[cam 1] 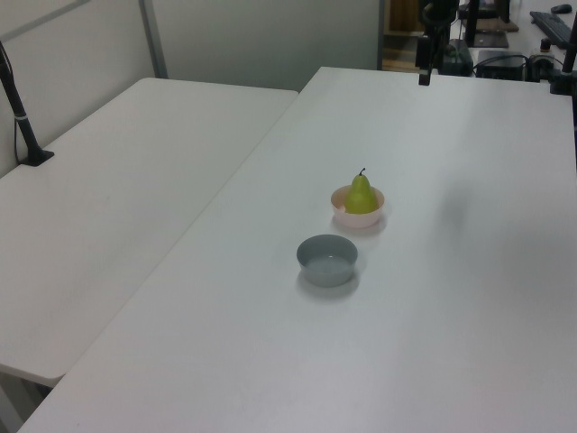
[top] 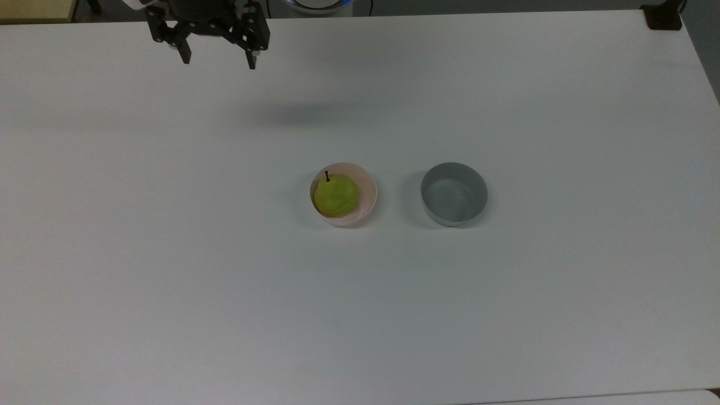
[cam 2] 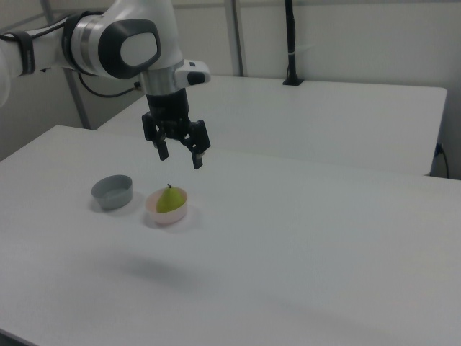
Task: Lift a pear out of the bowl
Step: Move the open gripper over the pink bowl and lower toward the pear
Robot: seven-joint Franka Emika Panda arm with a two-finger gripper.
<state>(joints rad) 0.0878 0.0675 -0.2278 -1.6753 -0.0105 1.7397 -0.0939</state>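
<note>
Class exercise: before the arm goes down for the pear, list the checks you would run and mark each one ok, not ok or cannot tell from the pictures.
1. Gripper open and empty: ok.
2. Pear sits in the pink bowl, stem up: ok.
3. Gripper above the pear: not ok; it hangs high and off to the top view's upper left.
4. Grey bowl apart from the pink bowl: ok.
5. Table free between gripper and pear: ok.

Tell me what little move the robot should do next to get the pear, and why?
Probably carry the gripper across the table until it is above the pear. The gripper is open and holds nothing, and it hangs high near the table's far edge in the top view, well away from the pink bowl where the pear sits upright, stem up. It should go down only after that.
</note>
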